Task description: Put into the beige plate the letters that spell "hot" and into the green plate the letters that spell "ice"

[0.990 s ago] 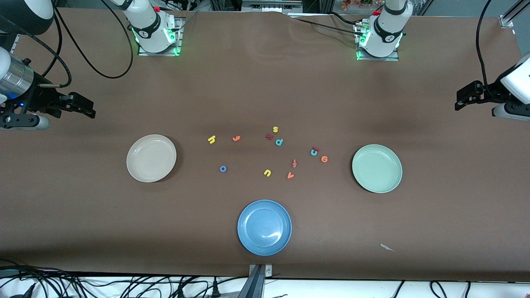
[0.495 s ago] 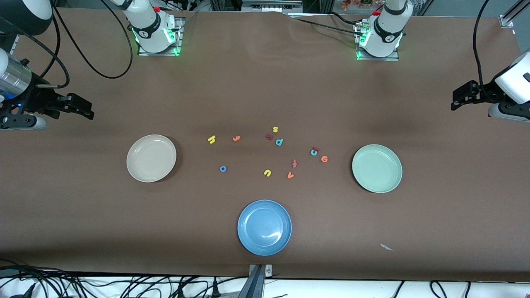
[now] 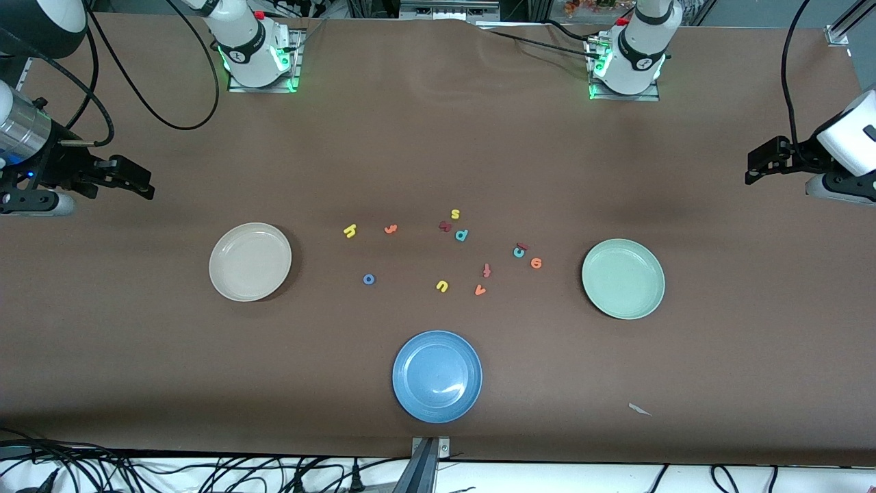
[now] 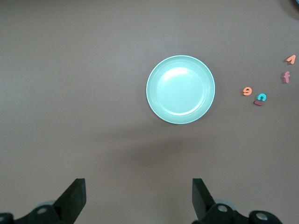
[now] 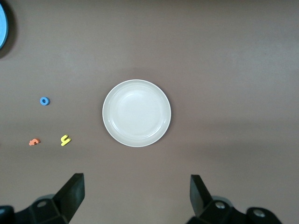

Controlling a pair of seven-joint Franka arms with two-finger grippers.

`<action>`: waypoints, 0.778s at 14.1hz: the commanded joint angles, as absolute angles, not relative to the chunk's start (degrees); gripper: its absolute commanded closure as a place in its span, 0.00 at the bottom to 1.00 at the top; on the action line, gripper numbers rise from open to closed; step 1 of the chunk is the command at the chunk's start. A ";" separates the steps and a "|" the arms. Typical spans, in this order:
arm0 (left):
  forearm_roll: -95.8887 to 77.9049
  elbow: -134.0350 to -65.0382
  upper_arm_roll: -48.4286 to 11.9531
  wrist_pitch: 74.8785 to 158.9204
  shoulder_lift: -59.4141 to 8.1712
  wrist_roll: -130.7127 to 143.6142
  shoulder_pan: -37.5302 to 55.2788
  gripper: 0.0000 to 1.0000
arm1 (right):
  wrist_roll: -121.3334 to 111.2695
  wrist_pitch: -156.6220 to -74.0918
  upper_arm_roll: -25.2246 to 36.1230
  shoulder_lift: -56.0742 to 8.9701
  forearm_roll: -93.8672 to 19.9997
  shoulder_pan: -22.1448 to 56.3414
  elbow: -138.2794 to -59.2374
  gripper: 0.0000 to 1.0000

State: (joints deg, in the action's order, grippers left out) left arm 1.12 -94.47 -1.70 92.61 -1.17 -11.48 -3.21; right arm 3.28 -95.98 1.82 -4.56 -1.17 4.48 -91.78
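Both plates empty: beige plate (image 3: 250,261) toward the right arm's table edge, green plate (image 3: 623,279) toward the left arm's. Letters mid-table. Left gripper (image 3: 759,164) and right gripper (image 3: 133,183) spread, holding nothing. Risk: teal c (image 3: 519,253) touches red i (image 3: 522,246); pinch may drag both.

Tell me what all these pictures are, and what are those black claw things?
They are two robot arms at a brown table. One picture looks down from high up. The other two come from cameras on the arms' wrists. The black claws are grippers, the robots' hands. The left gripper hangs open above the table, looking at the green plate. The right gripper hangs open too, looking at the beige plate. Between the plates lie tiny foam letters, like a yellow h and a blue o. A blue plate sits nearest the high camera. Nothing is held.
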 commanded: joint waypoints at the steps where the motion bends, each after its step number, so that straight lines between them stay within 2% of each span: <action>1: 1.58 -93.16 -2.02 91.67 -1.67 -12.13 -2.90 0.00 | 2.90 -95.98 1.93 -4.75 -0.88 4.39 -91.14 0.00; 11: 1.58 -93.34 -2.55 91.49 -2.64 -12.30 -3.25 0.00 | 2.90 -95.98 1.93 -4.75 -0.35 4.39 -91.14 0.00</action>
